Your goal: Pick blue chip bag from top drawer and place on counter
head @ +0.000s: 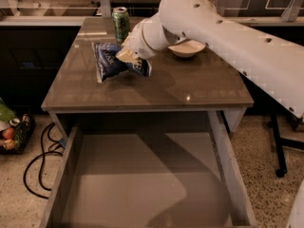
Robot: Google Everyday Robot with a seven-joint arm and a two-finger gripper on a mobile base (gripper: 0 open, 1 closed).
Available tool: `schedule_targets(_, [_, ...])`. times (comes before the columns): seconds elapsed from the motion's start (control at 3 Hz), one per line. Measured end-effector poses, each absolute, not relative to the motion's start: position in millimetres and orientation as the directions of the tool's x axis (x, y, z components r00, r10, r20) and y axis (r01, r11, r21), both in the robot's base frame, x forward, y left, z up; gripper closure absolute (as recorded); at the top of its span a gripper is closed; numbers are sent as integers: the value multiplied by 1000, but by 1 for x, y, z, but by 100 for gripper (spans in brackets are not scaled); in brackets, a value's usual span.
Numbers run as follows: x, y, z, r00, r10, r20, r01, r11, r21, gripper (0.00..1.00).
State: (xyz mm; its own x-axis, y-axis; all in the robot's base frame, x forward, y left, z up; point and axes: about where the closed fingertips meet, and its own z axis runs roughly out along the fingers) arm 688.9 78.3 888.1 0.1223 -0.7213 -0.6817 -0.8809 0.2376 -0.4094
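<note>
The blue chip bag [110, 61], crumpled navy foil with white lettering, is over the left rear part of the counter [190, 87], its lower edge at or just above the surface. My gripper [125, 55] is at the bag's right side, at the end of the white arm reaching in from the right, and is opening. The top drawer [142, 184] stands pulled out below the counter's front edge, with nothing in it.
A green can [120, 23] stands at the counter's back left, just behind the bag. A white bowl [187, 48] sits behind the arm. Black cables [40, 151] and a basket [12, 132] lie on the floor at the left. A chair base [280, 146] is at the right.
</note>
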Motion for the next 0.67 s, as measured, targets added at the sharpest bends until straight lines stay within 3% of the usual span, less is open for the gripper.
schedule_targets(0.67, [688,82,886,125,-721,-681,-883,232,-407,36])
